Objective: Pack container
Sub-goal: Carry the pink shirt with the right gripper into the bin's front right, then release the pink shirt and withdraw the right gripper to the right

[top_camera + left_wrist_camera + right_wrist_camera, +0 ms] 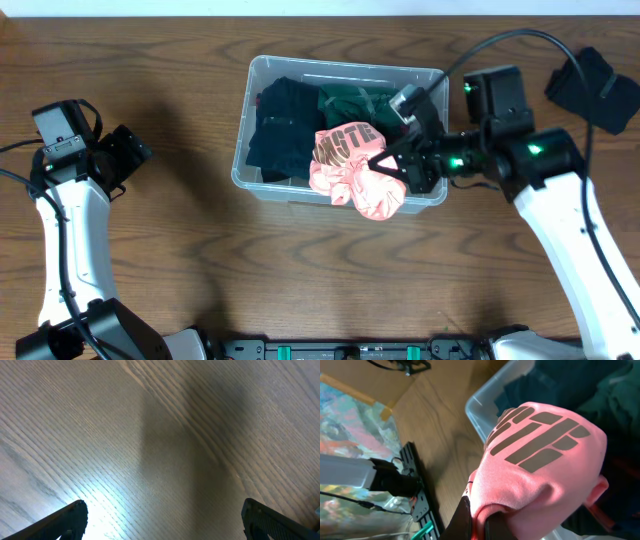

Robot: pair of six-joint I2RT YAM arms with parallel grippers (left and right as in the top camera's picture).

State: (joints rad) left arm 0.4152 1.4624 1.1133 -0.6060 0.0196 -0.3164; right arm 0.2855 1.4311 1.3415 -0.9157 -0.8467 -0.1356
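Over the clear rectangular plastic container (241, 160) at mid-table (150, 260), the right fingers (385, 160) pinch a pink printed garment (350, 175) tight. The left fingers (128, 150) gape wide, empty. Placing is in hand: the garment likely needs lowering inside, then release.

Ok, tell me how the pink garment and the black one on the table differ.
The pink garment is clamped in the right claw; the black one lies untouched. Pink drapes over the container rim; black sits outside it. Pink bears print; black looks plain. Both are crumpled.
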